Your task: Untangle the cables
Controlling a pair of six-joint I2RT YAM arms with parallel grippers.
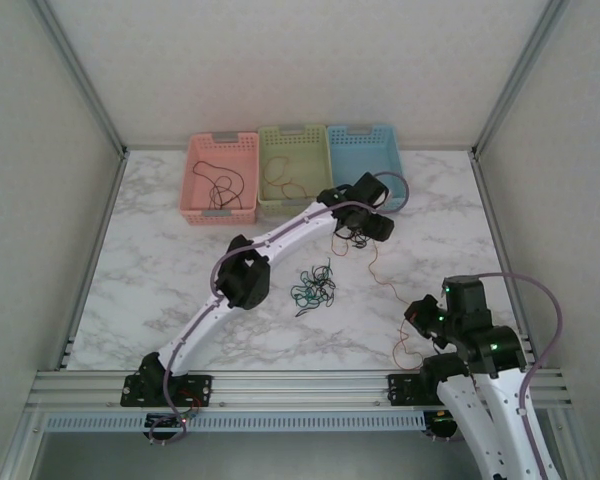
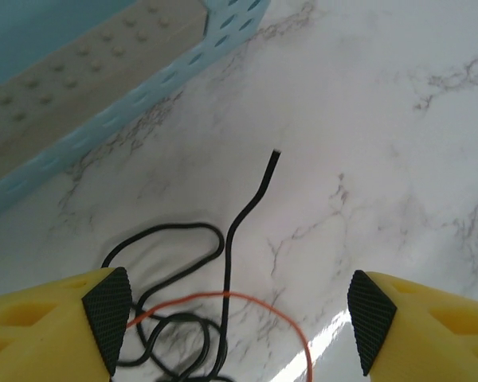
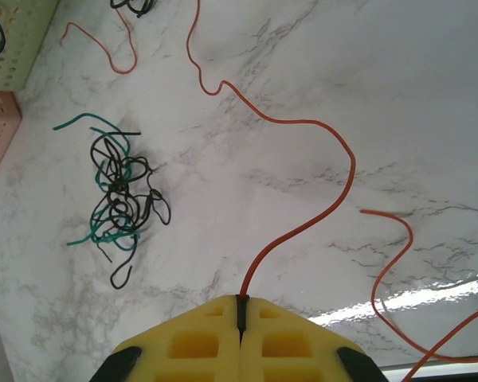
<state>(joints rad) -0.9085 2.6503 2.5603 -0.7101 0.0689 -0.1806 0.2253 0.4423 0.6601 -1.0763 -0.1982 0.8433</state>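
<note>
**Right pincer (image 3: 240, 306) clamps red-orange cable (image 3: 334, 143)**

Jaws closed tight on it, nr bench (image 1: 160, 290) near-right corner. Left pincer (image 2: 239, 318) spread wide, holding nothing, over black cable (image 2: 243, 215) by far edge. Black/teal tangle (image 1: 313, 288) mid-bench.

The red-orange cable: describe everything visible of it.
The red-orange cable is a hair-thin, flexible-looking wire lying in loose waves on the white marble tabletop. It is pinched between the shut yellow jaws of the right gripper. From there it snakes across the table toward the open left gripper, where an orange strand crosses a coiled black cable. Whether the other orange curves nearby belong to the same wire cannot be told.
</note>
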